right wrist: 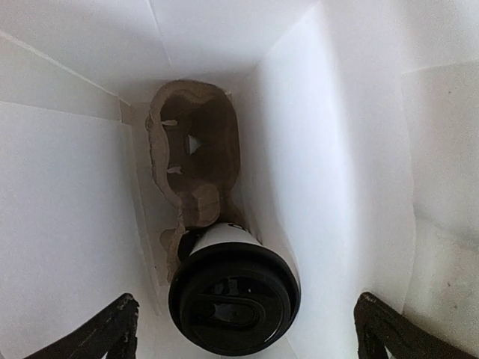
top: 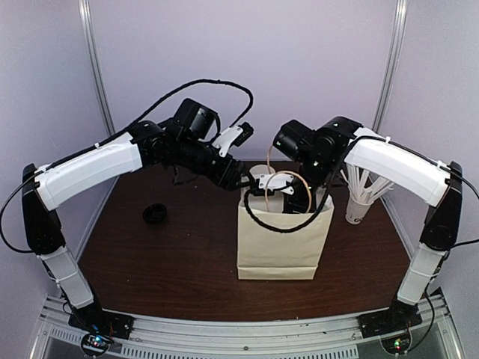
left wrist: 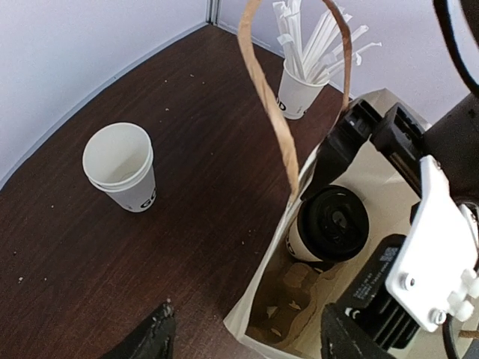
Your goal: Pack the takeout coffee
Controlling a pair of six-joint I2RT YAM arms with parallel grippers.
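While both arms lean in from the near edge of the table (top: 187, 277), a tall paper bag (top: 275, 247) stands open in the middle of the brown top. The left claw (left wrist: 247, 318) hangs at the bag's rim, at about 10 o'clock from the bag's middle. Its fingers are spread apart, and the bag's edge sits between them. The right claw (right wrist: 251, 329) pokes down into the bag's mouth from 1 o'clock. Its fingers are spread very wide, and they pinch nothing. Below it, deep in the bag, stands the coffee cup (right wrist: 233, 288), white with a round black lid on top. It sits at one end of a brown cup carrier (right wrist: 196, 149), which runs off toward 12 o'clock in the right wrist view. A thin brown handle (left wrist: 269, 105) loops up from the bag's rim. Out on the table, a loose black lid (top: 155, 215) lies at 9 o'clock from the bag, well apart from it. A white cup full of long white sticks (top: 359, 203) stands at 2 o'clock, near the bag. In the left wrist view, a stack of empty cups (left wrist: 120, 168) stands upright on the table at 9 o'clock from the bag's mouth.
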